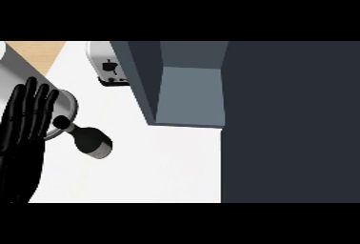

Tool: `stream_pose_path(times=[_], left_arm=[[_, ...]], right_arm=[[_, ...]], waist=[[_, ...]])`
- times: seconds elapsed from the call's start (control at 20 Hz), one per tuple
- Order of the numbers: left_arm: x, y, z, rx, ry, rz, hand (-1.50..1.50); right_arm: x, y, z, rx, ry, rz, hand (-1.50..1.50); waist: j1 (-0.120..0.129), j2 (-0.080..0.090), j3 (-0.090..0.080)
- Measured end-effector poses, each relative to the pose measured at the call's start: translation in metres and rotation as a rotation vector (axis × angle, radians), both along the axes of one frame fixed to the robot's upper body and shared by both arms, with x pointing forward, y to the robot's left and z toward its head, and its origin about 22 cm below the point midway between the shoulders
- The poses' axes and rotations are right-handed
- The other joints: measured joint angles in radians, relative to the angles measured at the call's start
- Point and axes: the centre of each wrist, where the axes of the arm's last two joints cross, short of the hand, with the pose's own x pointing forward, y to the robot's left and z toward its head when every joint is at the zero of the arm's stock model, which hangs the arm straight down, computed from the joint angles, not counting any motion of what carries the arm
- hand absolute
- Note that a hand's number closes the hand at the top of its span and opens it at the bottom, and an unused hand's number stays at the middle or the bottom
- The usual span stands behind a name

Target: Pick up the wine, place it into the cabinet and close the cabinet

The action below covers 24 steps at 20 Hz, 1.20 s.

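The wine bottle stands upright on the white counter, out in the left half of the view. Its neck points up and to the left. The rounded body swells toward the lower right. It is smooth, glossy and nearly black, with a pale grey label around its lower body.

The tip of the neck meets the rim of a round silver vessel. Whether they touch or merely overlap, I cannot tell from this steep angle. Most of that vessel is hidden behind the hand or cut by the left edge, so I cannot say whether it is a pan or a bowl.

The left hand rests at the left edge, matte black, fingers straight, close together and pointing up. It holds nothing. Its fingers stand just beside the bottle's neck, and no contact shows.

Further up sits a toaster, silver with a dark lever. It is clipped by the top of the view and partly covered by the cabinet. The cabinet is a boxy blue-grey shape with flat matte faces, a lighter face beside a darker left wall, right of the bottle and well apart from it.

Beyond it a broad dark panel fills the whole right side, flat and featureless. Whether it is the cabinet's door, I cannot tell.

In the top-left corner is a wedge of pale wood, cut off by the edge.
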Motion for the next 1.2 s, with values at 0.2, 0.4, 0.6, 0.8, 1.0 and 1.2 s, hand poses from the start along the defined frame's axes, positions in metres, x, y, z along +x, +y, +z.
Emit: stream_pose_path(times=[0.2,0.4,0.6,0.8,1.0,1.2], left_arm=[[-0.003,-0.009,-0.005,-0.001,-0.017,0.114,-1.5],[0.003,-0.026,-0.02,-0.104,0.024,0.214,-1.5],[0.006,-0.051,-0.021,-0.234,0.063,0.234,-1.5],[0.011,-0.078,-0.014,-0.284,0.081,0.242,-1.5],[0.01,-0.098,-0.001,-0.306,0.079,0.24,-1.5],[0.012,-0.108,0.01,-0.319,0.071,0.242,-1.5]], right_arm=[[-0.009,0.008,0.003,-0.01,-0.012,0.053,-1.5],[-0.022,0.018,-0.005,-0.011,0.051,0.18,-1.5],[-0.037,0.018,0.001,-0.009,0.11,0.285,-1.5],[-0.054,0.016,0.017,-0.015,0.141,0.329,-1.5],[-0.062,0.013,0.029,-0.02,0.154,0.34,-1.5],[-0.06,0.018,0.035,-0.018,0.165,0.343,-1.5]], waist=[[-0.025,0.018,0.015],[-0.043,0.027,0.019],[-0.049,0.028,0.021],[-0.048,0.029,0.022],[-0.045,0.029,0.022],[-0.042,0.03,0.023]])
